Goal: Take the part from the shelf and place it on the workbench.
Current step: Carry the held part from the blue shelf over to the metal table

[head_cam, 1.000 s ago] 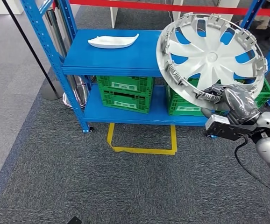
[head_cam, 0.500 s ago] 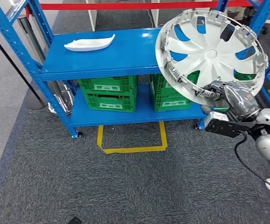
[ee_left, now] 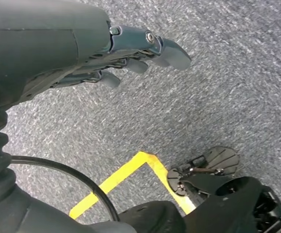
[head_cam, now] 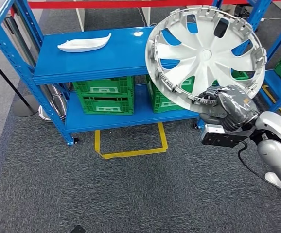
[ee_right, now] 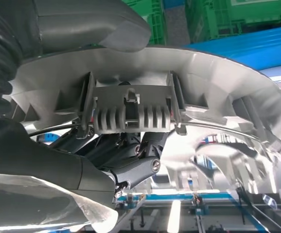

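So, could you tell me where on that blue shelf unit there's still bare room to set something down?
The top shelf is bare between the white curved part and the wheel cover, which the right hand holds up in front of its right end. The lower shelf is crowded: green crates fill it, leaving a bare front strip.

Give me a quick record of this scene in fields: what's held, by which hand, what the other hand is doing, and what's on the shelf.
held part: round silver plastic hubcap, tilted, raised in front of the blue metal shelf
holding hand: right hand, gripping the hubcap's lower rim
other hand: left hand, holding nothing, fingers apart above the grey carpet
top shelf board: long white curved part
lower shelf board: green plastic crates
floor marking: yellow tape outline in front of the shelf
workbench: cannot tell where it is
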